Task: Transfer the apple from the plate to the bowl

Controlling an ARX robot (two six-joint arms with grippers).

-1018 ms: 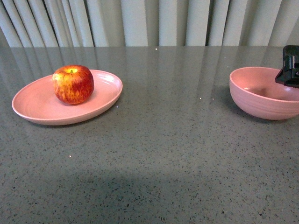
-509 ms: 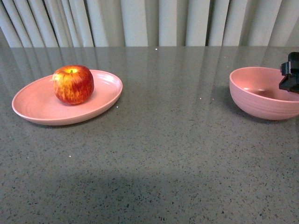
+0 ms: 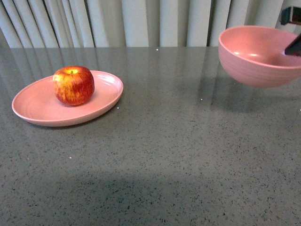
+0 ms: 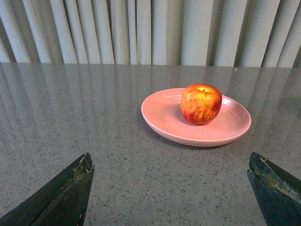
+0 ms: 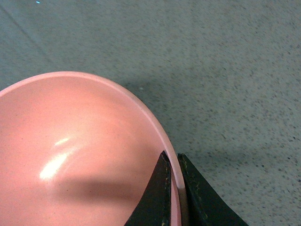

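Right fingers (image 5: 155,197) pinch the bowl (image 3: 256,56) rim, held above the table (image 3: 164,155); left fingers (image 4: 61,197) apart.

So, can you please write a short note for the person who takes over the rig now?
Right gripper: shut on the rim of the deep round pink bowl, holding it above the grey speckled table.
Left gripper: open, empty, facing the wide shallow pink plate.
The round red apple sits on that plate.
Done: no transfer yet. Left: get the apple into the bowl.
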